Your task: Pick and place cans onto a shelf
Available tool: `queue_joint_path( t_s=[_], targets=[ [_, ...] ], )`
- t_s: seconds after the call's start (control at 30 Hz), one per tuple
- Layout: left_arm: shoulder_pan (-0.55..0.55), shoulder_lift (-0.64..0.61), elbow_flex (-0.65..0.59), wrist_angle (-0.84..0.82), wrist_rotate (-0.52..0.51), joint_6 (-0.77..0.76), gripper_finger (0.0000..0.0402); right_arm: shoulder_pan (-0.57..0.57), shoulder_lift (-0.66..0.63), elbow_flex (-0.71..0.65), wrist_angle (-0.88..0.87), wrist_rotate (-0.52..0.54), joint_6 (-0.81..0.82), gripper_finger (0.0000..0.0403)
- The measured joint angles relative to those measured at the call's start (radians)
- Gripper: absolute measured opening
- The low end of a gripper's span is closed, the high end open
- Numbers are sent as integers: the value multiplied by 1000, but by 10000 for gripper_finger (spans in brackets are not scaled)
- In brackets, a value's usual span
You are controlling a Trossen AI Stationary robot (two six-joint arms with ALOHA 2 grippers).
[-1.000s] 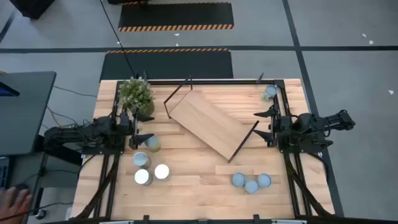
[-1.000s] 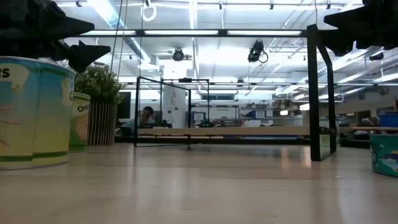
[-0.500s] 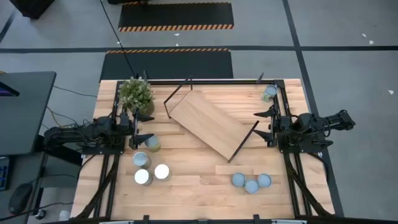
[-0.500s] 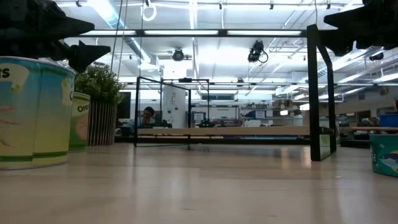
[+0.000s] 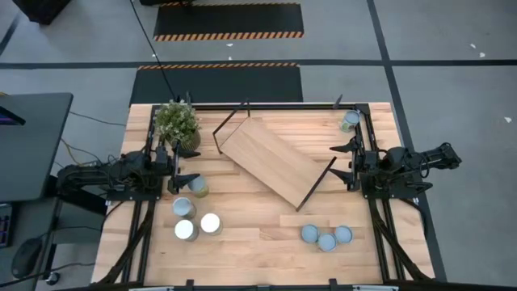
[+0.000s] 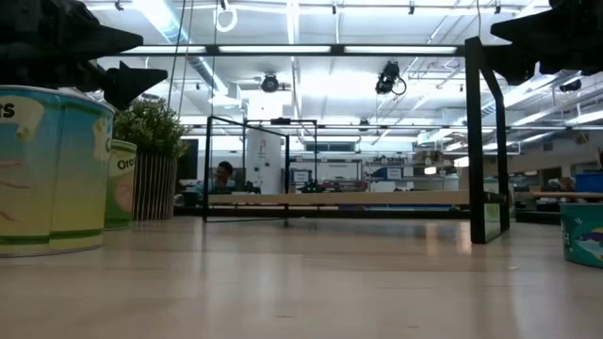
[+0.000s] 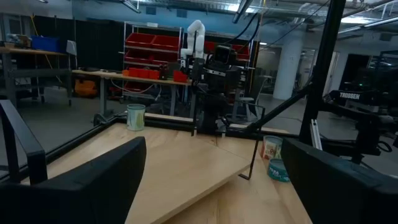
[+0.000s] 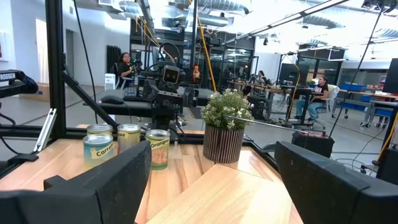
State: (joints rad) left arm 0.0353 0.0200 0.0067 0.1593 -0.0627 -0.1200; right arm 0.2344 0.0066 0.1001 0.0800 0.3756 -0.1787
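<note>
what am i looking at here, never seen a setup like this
Two robot arms sit at a wooden table, each ending in a two-finger pincer. One picture looks straight down, one looks level across the tabletop, and two come from cameras on the arms' wrists. The left pincer and right pincer are both open and hold nothing. Between them lies the shelf, set at a slant. Cans stand in groups: four by the left arm, three near the front right, one at the far right corner. A potted plant stands far left.
</note>
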Motion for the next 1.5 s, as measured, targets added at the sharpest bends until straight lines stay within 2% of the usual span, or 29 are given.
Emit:
queue_joint_path(
  t_s=[0.1, 0.3, 0.5, 0.83, 0.97, 1.13, 1.33, 1.5],
  targets=[
    [0, 0, 0, 0, 0, -5, 378, 0, 0, 0, 0, 0, 0, 348],
    [0, 0, 0, -2, 1, -184, 378, 0, 0, 0, 11, -2, 0, 348],
    [0, 0, 0, 14, 8, -183, 378, 0, 0, 0, 77, -25, 66, 348],
    [0, 0, 0, 15, 19, -186, 378, 0, 5, 0, 251, -96, -2, 348],
    [0, 0, 0, 53, -30, -174, 378, -1, 7, 0, 277, -28, 5, 348],
    [0, 0, 0, 58, -40, -105, 378, -1, 7, 0, 297, 78, -6, 348],
    [0, 0, 0, 58, -41, -93, 378, -17, 7, 0, 317, 96, -58, 348],
    [0, 0, 0, 57, -41, -104, 378, -43, 27, 0, 316, 102, 1, 348]
  ],
)
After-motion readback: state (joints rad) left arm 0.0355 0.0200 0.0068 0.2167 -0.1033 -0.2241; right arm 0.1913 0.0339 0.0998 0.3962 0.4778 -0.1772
